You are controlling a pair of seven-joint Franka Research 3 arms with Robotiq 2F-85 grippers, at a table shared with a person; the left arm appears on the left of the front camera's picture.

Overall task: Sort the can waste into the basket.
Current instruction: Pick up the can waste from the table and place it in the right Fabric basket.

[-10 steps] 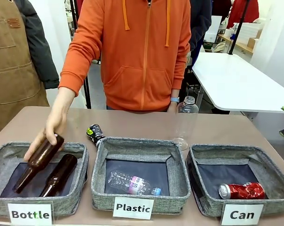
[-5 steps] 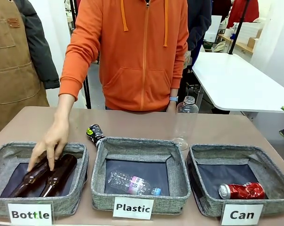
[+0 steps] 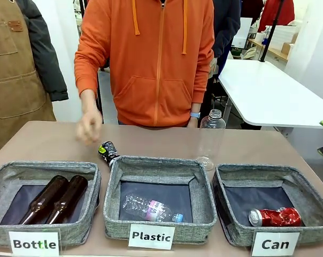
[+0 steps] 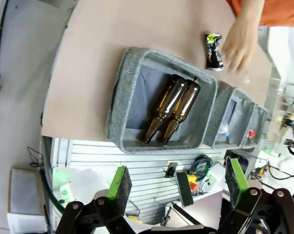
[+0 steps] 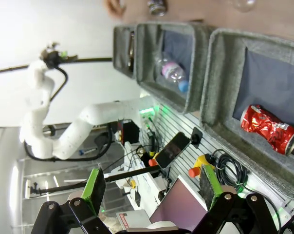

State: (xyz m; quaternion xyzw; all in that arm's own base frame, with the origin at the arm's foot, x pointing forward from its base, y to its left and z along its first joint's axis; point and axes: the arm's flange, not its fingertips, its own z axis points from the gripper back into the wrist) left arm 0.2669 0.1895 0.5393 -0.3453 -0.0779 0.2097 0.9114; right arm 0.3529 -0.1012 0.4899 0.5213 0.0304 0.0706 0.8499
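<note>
On the desk (image 3: 44, 140) behind the middle bin (image 3: 159, 164) lies the black can (image 3: 108, 152); the red can (image 3: 275, 217) is in the basket (image 3: 232, 234). We judge the black one light and crumpled: pinch its waist. Our left hand (image 4: 177, 176) and right hand (image 5: 152, 183) gape open.

Bg: white table (image 3: 268, 96) at right, white wall (image 3: 315, 37) behind.

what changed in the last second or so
The person's hand lowered the brown bottle into the Bottle bin beside the other bottle, let go, and pulled back above the table near the black can. Unchanged: the black can on the table, the red can in the Can basket, the plastic bottle in the Plastic bin.
</note>
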